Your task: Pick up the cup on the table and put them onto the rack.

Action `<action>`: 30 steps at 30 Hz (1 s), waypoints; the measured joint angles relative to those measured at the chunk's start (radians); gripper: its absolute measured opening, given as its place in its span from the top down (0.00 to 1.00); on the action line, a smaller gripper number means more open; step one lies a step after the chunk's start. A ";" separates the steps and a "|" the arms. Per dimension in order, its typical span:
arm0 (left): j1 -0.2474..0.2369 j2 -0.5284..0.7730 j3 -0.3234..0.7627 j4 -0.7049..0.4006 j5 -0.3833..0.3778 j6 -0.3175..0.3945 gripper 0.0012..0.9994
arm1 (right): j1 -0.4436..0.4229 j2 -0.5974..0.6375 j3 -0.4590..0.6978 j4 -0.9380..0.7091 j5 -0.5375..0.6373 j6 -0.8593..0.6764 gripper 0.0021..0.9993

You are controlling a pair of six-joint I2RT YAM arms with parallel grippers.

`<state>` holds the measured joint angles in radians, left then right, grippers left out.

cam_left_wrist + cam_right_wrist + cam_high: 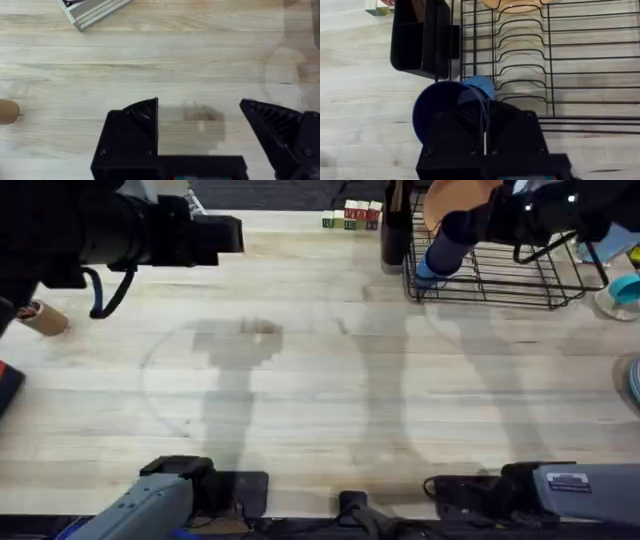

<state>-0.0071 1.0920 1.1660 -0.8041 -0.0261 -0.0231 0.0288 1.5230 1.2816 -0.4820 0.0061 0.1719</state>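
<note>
overhead view of a pale wooden bench (320, 380) w/ two robot arms. the right arm reaches to the far right corner, where a black wire rack (520, 275) stands on the bench. its right end effector (470, 225) is clamped on a blue cup (440, 252), fingers pinching the cup's wall. the cup is tilted, its lower end at the rack's near-left corner; can't tell if it touches the wires. in the right wrist view the blue cup (447, 107) shows its open mouth, held just above the fingers (480, 132), w/ the rack's upright wire slots (540, 60) beyond it. an orange dish (517, 5) sits at the rack's far end, & a black holder (422, 40) hangs on the rack's side.

the left arm is raised over the far left of the bench. in the left wrist view the left end effector (200, 130) is wide open & empty, bare wood between its two black fingers (137, 117).

other items: small coloured blocks (352, 217) at the far edge left of the rack, a brown roll (42, 318) at the left edge, a teal cup (625, 288) at the right edge.
</note>
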 joint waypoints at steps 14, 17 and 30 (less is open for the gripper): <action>0.000 0.000 0.000 0.000 0.000 0.000 0.01 | 0.000 0.000 0.000 0.001 0.000 0.000 0.79; 0.000 0.000 0.000 0.000 0.000 0.000 0.01 | 0.000 0.000 0.000 0.001 0.000 0.000 0.78; 0.000 -0.004 0.000 0.016 0.000 0.000 0.01 | 0.000 -0.288 -0.001 -0.212 0.000 -0.075 0.01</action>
<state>-0.0070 1.0883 1.1660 -0.7879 -0.0261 -0.0232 0.0288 1.2351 1.2808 -0.6941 0.0063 0.0964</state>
